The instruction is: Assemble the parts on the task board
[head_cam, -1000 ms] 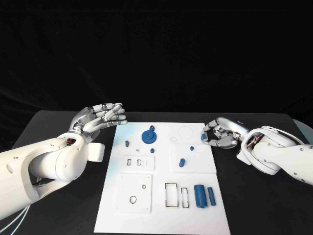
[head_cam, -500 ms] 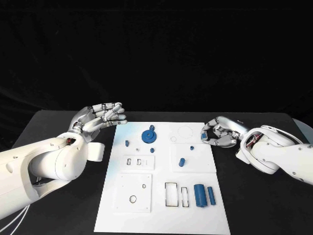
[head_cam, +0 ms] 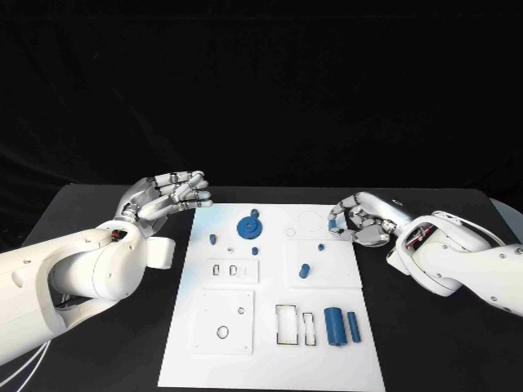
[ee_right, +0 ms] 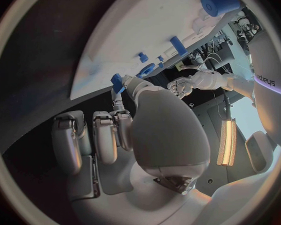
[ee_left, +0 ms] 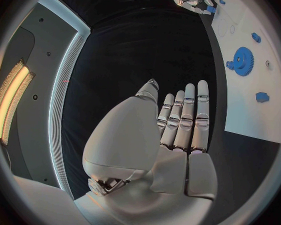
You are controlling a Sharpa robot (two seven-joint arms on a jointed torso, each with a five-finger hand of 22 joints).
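Right hand [head_cam: 358,221] pinches a small blue part [ee_right: 117,82] at the task board's [head_cam: 274,359] edge; left hand [head_cam: 171,194] hovers open, holding nothing.

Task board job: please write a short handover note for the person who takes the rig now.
Left robot hand: holds nothing, fingers extended, raised beside the board's far left corner.
Right robot hand: pinches a small blue piece at the white board's far right edge.
On the board: blue gear at the far end, two blue cylinders near the front right, several small blue pieces between.
Done: one piece picked up.
Left: place it, then assemble the others.
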